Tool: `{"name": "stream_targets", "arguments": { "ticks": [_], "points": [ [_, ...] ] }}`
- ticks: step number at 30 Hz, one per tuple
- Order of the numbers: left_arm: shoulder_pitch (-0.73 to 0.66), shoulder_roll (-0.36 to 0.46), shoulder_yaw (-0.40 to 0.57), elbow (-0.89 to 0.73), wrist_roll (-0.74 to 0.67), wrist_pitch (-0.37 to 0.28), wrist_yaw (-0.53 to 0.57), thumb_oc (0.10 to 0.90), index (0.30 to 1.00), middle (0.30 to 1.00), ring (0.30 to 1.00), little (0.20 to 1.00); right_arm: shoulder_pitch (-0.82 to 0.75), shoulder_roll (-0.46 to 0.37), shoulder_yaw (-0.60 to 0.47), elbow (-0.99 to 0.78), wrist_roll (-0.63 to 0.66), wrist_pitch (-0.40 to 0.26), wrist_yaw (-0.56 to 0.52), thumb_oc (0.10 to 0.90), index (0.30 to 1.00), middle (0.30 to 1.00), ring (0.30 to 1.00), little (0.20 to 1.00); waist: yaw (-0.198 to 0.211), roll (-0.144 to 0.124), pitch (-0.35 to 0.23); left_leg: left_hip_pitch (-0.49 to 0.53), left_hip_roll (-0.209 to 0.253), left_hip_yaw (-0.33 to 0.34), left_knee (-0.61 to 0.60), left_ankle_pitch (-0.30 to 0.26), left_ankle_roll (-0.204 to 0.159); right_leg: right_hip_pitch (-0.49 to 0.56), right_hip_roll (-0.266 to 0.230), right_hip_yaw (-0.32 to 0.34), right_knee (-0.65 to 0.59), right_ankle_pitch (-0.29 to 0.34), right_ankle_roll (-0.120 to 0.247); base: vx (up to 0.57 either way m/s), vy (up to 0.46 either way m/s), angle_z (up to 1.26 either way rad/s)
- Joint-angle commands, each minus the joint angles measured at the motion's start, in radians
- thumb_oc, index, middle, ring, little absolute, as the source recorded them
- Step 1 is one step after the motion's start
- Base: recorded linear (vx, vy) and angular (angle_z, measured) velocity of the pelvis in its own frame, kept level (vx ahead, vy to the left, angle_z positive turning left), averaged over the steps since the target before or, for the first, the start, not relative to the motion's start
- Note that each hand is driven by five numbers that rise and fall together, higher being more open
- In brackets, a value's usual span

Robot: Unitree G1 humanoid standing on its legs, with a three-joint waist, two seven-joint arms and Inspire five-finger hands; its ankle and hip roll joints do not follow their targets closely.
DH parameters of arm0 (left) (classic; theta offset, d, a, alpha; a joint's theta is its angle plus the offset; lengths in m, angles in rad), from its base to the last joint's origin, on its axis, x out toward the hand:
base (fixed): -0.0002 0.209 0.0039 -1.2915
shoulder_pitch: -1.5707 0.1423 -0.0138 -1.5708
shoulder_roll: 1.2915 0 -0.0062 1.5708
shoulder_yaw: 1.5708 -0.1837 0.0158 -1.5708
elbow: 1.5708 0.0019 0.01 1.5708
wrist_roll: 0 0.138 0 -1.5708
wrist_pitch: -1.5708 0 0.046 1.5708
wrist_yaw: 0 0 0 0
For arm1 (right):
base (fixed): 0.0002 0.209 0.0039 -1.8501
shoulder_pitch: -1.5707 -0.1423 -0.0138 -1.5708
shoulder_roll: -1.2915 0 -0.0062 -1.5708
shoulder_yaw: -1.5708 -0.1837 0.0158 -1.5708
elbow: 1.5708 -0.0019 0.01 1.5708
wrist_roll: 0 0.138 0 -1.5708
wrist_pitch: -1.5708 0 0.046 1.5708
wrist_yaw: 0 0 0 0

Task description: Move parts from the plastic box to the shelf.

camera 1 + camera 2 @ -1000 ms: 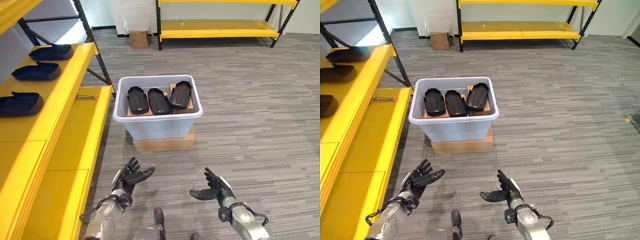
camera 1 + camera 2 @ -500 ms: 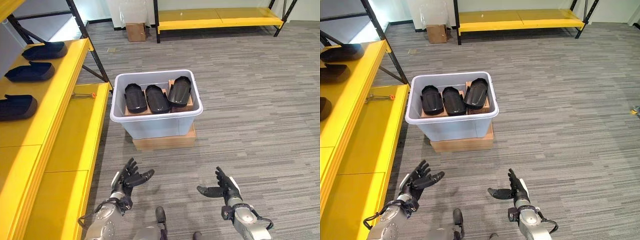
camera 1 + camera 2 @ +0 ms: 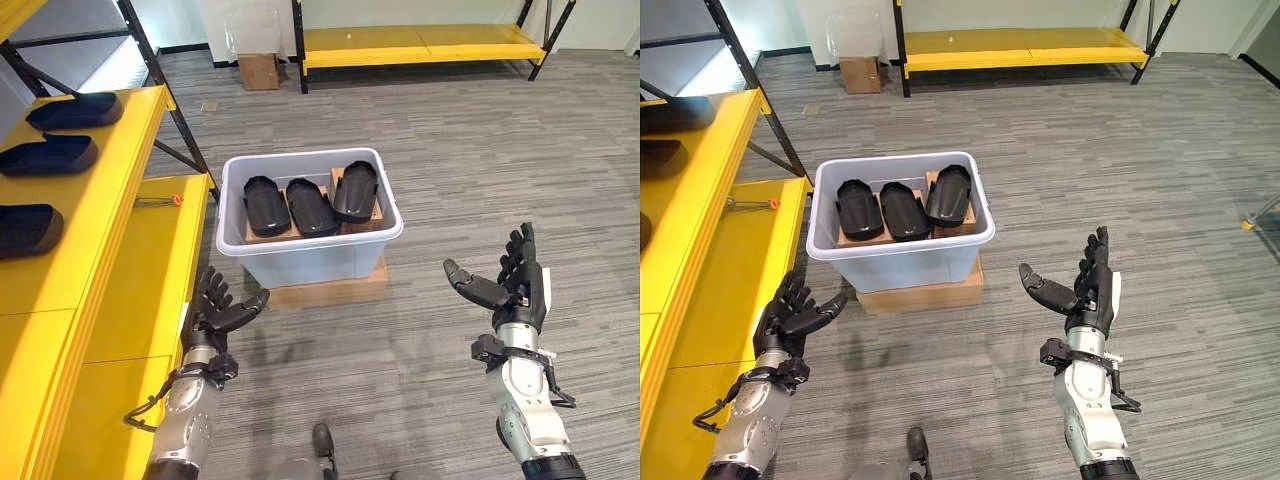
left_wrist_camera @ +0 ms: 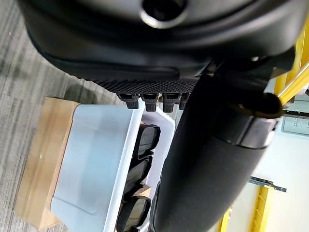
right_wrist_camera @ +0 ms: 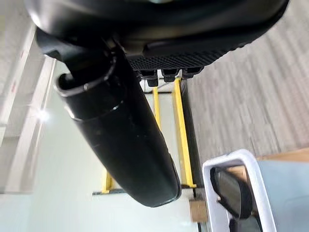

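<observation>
Parts [image 3: 312, 205]: three black moulded pieces lie side by side in the plastic box [image 3: 310, 262], which sits on a cardboard base [image 3: 325, 291] on the floor, just right of the yellow shelf [image 3: 95, 215]. Their long axes run away from the robot, front to back. Three more parts [image 3: 48, 155] already sit on the shelf's upper level. Left hand [image 3: 216, 310] is spread, empty, just beside the box's near-left corner, above rim height. Right hand [image 3: 510, 285] is spread too, palm turned toward the box, empty, well apart to the right. Parts lie ahead and between both hands; left hand is nearer. My read: reach over the rim first.
</observation>
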State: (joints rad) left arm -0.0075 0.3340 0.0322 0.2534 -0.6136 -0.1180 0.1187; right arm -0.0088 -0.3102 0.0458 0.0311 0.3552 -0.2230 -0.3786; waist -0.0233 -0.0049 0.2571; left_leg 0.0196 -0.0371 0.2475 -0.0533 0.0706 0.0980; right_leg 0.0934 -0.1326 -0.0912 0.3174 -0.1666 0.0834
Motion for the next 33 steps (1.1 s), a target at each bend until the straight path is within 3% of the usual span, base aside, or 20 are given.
{"name": "stream_targets", "arguments": {
  "ticks": [1, 7, 10, 13, 15, 17, 19, 22, 24, 28, 33],
  "points": [
    [-0.015, 0.028, 0.006, -0.129, 0.049, -0.086, -0.044, 0.900, 1.000, 1.000, 1.000, 1.000, -0.021, -0.011, -0.012, -0.046, -0.057, -0.069, 0.014, 0.900, 1.000, 1.000, 1.000, 1.000, 0.008, 0.000, -0.126, -0.029, -0.024, -0.101, 0.038, -0.107, 0.015, -0.040, 0.052, -0.023, 0.143, 0.126, 0.033, 0.07, 0.106, 0.08],
    [0.004, 0.039, -0.006, -0.163, 0.064, -0.046, -0.077, 0.900, 1.000, 1.000, 1.000, 1.000, -0.038, -0.002, 0.026, -0.016, -0.051, -0.049, 0.029, 0.900, 1.000, 1.000, 1.000, 1.000, 0.033, 0.005, -0.131, -0.014, -0.047, -0.121, 0.033, -0.125, 0.043, -0.088, 0.062, -0.048, 0.405, 0.197, 0.052, 0.07, 0.099, 0.05],
    [0.018, 0.042, -0.006, -0.170, 0.056, -0.044, -0.079, 0.900, 1.000, 1.000, 1.000, 1.000, -0.047, -0.002, 0.042, -0.007, -0.053, -0.045, 0.042, 0.900, 1.000, 1.000, 1.000, 1.000, 0.034, 0.012, -0.122, 0.002, -0.044, -0.122, 0.031, -0.131, 0.044, -0.159, 0.061, -0.062, 0.424, 0.185, 0.044, 0.06, 0.015, -0.22],
    [0.023, 0.048, 0.005, -0.166, 0.035, -0.038, -0.094, 0.900, 1.000, 1.000, 1.000, 1.000, -0.043, -0.018, 0.037, -0.010, -0.036, -0.036, 0.069, 0.900, 1.000, 1.000, 1.000, 1.000, 0.006, 0.021, -0.096, 0.060, -0.038, -0.145, 0.013, -0.141, 0.026, -0.242, 0.068, -0.094, 0.224, 0.146, 0.025, 0.11, -0.057, -0.23],
    [0.015, 0.048, 0.005, -0.158, 0.023, -0.032, -0.080, 0.900, 1.000, 1.000, 1.000, 1.000, -0.032, -0.032, 0.024, -0.007, -0.015, -0.033, 0.105, 0.900, 1.000, 1.000, 1.000, 1.000, -0.027, 0.008, -0.078, 0.123, -0.050, -0.161, -0.005, -0.167, 0.013, -0.310, 0.047, -0.101, -0.013, 0.211, 0.033, 0.22, -0.110, -0.19],
    [0.011, 0.046, 0.000, -0.152, 0.019, -0.031, -0.073, 0.900, 1.000, 1.000, 1.000, 1.000, -0.021, -0.037, 0.017, -0.006, -0.008, -0.034, 0.119, 0.900, 1.000, 1.000, 1.000, 1.000, -0.044, 0.014, -0.067, 0.152, -0.045, -0.178, -0.014, -0.176, 0.006, -0.316, 0.051, -0.097, -0.084, 0.232, 0.039, 0.20, -0.087, 0.15],
    [0.010, 0.033, -0.034, -0.130, 0.023, -0.042, -0.069, 0.900, 1.000, 1.000, 1.000, 1.000, 0.014, -0.037, -0.007, -0.010, -0.005, -0.034, 0.147, 0.900, 1.000, 1.000, 1.000, 1.000, -0.083, 0.025, -0.041, 0.223, -0.029, -0.213, -0.019, -0.210, -0.017, -0.385, 0.031, -0.057, -0.294, 0.316, 0.063, 0.37, -0.178, 0.37],
    [0.030, 0.029, -0.059, -0.131, 0.038, -0.047, -0.083, 0.900, 1.000, 1.000, 1.000, 1.000, 0.032, -0.030, -0.007, -0.011, -0.015, -0.045, 0.144, 0.900, 1.000, 1.000, 1.000, 1.000, -0.094, 0.028, -0.033, 0.249, -0.024, -0.221, -0.028, -0.227, -0.021, -0.378, 0.036, -0.047, -0.343, 0.318, 0.075, 0.28, -0.154, 0.49],
    [0.031, 0.023, -0.073, -0.125, 0.036, -0.042, -0.090, 0.900, 1.000, 1.000, 1.000, 1.000, 0.040, -0.035, 0.001, -0.009, -0.010, -0.044, 0.135, 0.900, 1.000, 1.000, 1.000, 1.000, -0.103, 0.021, -0.050, 0.254, -0.033, -0.252, -0.022, -0.235, -0.021, -0.345, 0.042, -0.001, -0.368, 0.343, 0.079, 0.26, -0.152, 0.38],
    [0.032, 0.021, -0.083, -0.132, 0.035, -0.013, -0.091, 0.900, 1.000, 1.000, 1.000, 1.000, 0.048, -0.032, 0.023, -0.012, -0.015, -0.015, 0.112, 0.900, 1.000, 1.000, 1.000, 1.000, -0.112, 0.010, -0.069, 0.261, -0.040, -0.268, -0.003, -0.262, -0.014, -0.320, 0.038, 0.037, -0.338, 0.363, 0.083, 0.27, -0.152, 0.55],
    [0.035, 0.026, -0.088, -0.137, 0.015, -0.001, -0.097, 0.900, 1.000, 1.000, 1.000, 1.000, 0.051, -0.037, 0.043, 0.005, -0.020, -0.026, 0.104, 0.900, 1.000, 1.000, 1.000, 1.000, -0.120, 0.011, -0.082, 0.274, -0.037, -0.281, 0.001, -0.274, -0.015, -0.308, 0.056, 0.052, -0.286, 0.346, 0.067, 0.20, -0.094, 0.25]
  ]
}}
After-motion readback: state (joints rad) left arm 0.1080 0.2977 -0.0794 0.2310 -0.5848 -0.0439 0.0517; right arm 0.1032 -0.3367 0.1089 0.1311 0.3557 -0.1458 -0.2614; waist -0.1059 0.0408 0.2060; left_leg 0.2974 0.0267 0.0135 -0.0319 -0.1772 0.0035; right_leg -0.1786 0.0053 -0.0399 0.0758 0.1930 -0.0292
